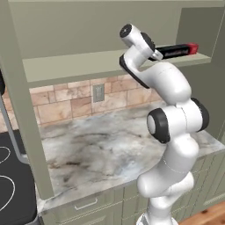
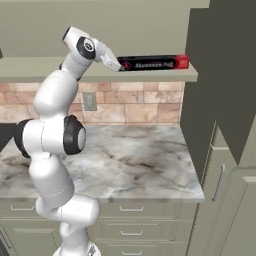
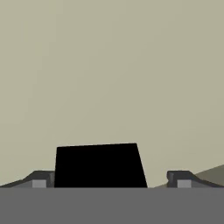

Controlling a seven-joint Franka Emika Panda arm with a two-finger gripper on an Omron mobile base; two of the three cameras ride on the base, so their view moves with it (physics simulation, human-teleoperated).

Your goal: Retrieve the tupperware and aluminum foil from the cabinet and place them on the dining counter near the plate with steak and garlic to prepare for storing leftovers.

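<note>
The aluminum foil [image 1: 178,50] [image 2: 155,63] is a long black box with a red end, lying on the shelf of the pale green wall cabinet [image 1: 70,66] [image 2: 40,70]. My gripper [image 1: 157,55] [image 2: 119,66] is raised to shelf height at the box's near end. In the hand view the foil's black end [image 3: 99,165] sits between my two fingertips [image 3: 39,179], with a visible gap only on the right. The gripper [image 3: 109,179] is open and touches nothing. The tupperware, dining counter, plate, steak and garlic are out of view.
Below the shelf runs a marbled kitchen counter [image 1: 96,145] [image 2: 130,155] on green drawer cabinets, backed by stone tiles with an outlet [image 1: 98,92]. A dark stove [image 1: 9,184] is at the left. The cabinet's upright panel [image 1: 26,110] and a tall unit [image 2: 220,100] flank the opening.
</note>
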